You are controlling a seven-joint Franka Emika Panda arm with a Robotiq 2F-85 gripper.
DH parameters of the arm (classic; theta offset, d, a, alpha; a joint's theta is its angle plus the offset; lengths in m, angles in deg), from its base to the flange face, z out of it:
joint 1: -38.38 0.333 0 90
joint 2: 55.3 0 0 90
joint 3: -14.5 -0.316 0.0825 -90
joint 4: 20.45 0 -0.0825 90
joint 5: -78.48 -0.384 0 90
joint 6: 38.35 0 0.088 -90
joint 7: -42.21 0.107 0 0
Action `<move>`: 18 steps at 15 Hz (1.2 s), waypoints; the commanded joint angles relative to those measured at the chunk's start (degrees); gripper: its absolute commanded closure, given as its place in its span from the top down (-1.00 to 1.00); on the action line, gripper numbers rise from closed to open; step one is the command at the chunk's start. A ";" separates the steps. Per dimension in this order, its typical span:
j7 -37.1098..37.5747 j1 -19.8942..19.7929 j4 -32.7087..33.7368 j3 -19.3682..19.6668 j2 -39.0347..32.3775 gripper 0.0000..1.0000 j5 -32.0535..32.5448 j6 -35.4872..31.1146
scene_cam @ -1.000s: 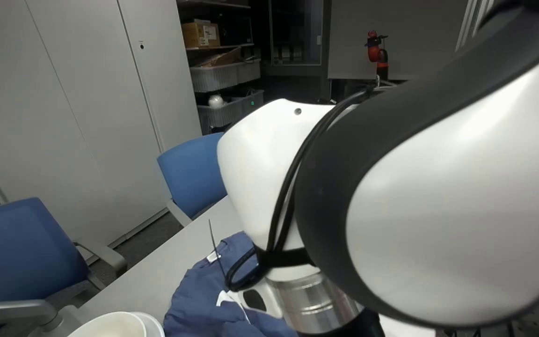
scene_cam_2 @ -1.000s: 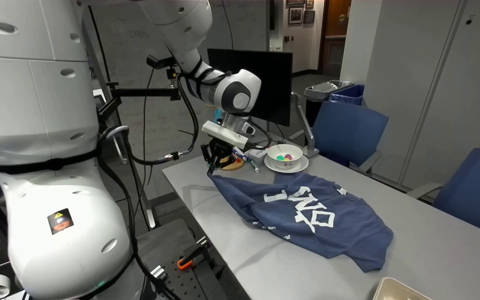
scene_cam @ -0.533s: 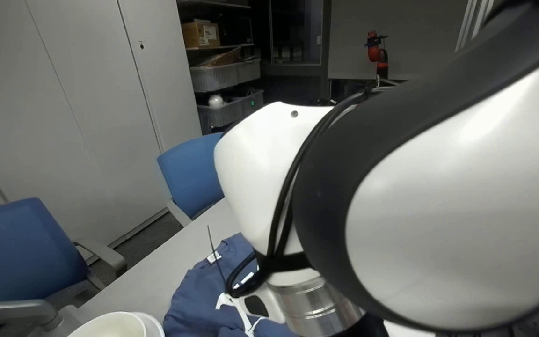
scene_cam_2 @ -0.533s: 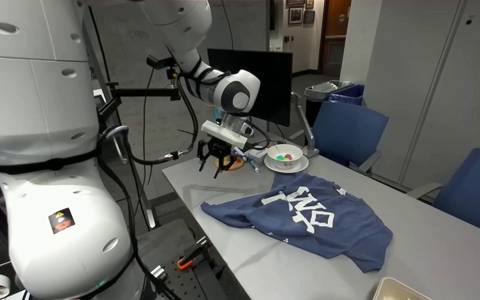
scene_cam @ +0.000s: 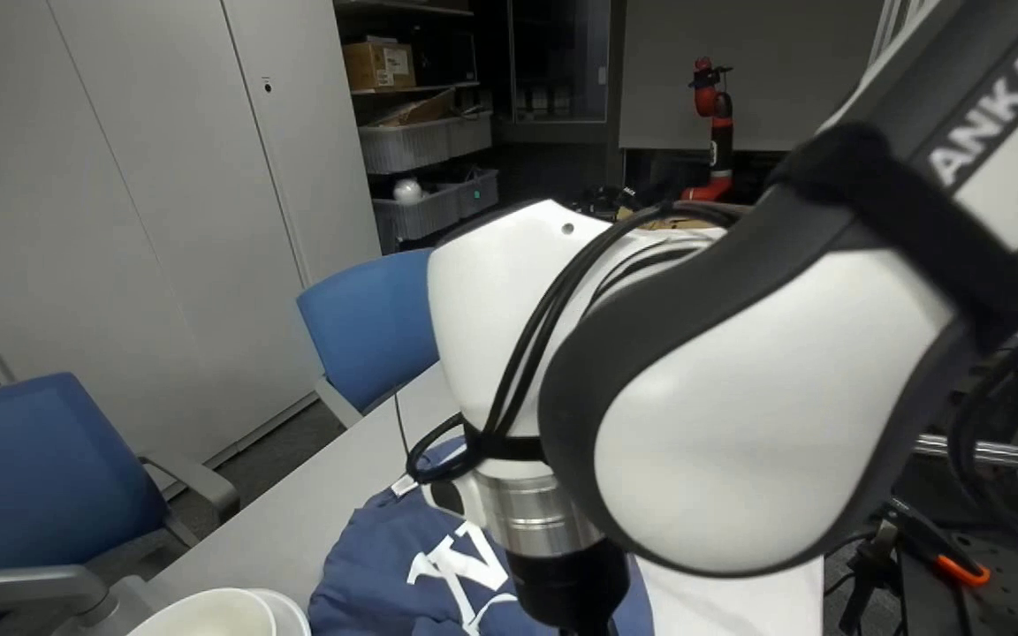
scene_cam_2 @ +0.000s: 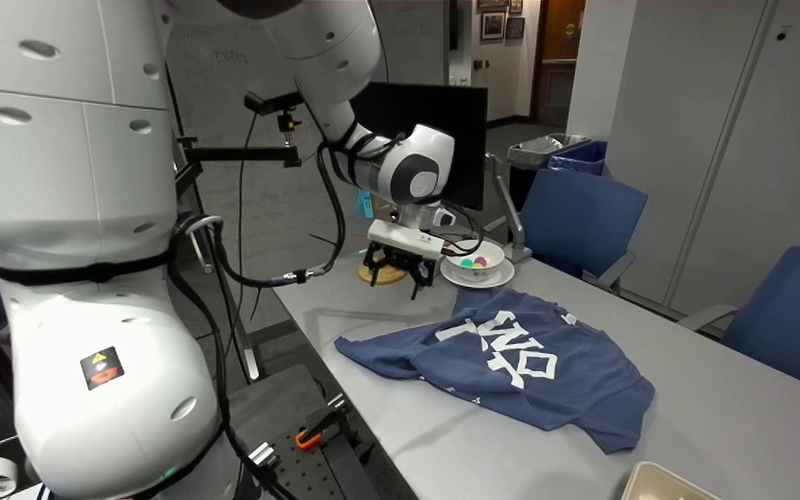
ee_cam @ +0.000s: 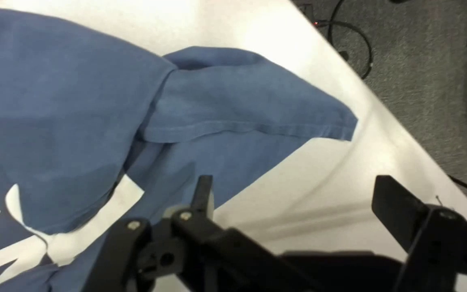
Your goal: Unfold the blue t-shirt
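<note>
The blue t-shirt (scene_cam_2: 573, 389) lies on the table, its body spread with white letters facing up. In an exterior view one end, bunched and narrow (scene_cam_2: 379, 353), points toward the table's near edge. Seen from the wrist, the shirt (ee_cam: 55, 89) has a flap folded over part of the white print, and a sleeve (ee_cam: 249, 95) lies creased beside it. My gripper (scene_cam_2: 394, 290) hangs above the table behind that narrow end, apart from the cloth. Its jaws stand wide open in the wrist view, with nothing between the fingertips (ee_cam: 203, 188). The arm covers part of the shirt (scene_cam: 376, 565) in an exterior view.
Behind the shirt, close to the gripper, a bowl (scene_cam_2: 466, 258) of coloured balls sits on a plate (scene_cam_2: 499, 278). A round wooden board (scene_cam_2: 387, 275) and a monitor (scene_cam_2: 442, 149) are also at the back. A beige tray (scene_cam_2: 650, 479) stands at the front; blue chairs (scene_cam_2: 580, 215) line the far side.
My gripper has opened and let go of the shirt's end, which has dropped onto the table. The arm has then moved toward the bowl, without the cloth.
</note>
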 commanded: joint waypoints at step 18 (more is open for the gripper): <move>19.73 2.55 14.08 11.84 -23.94 0.74 23.16 -17.84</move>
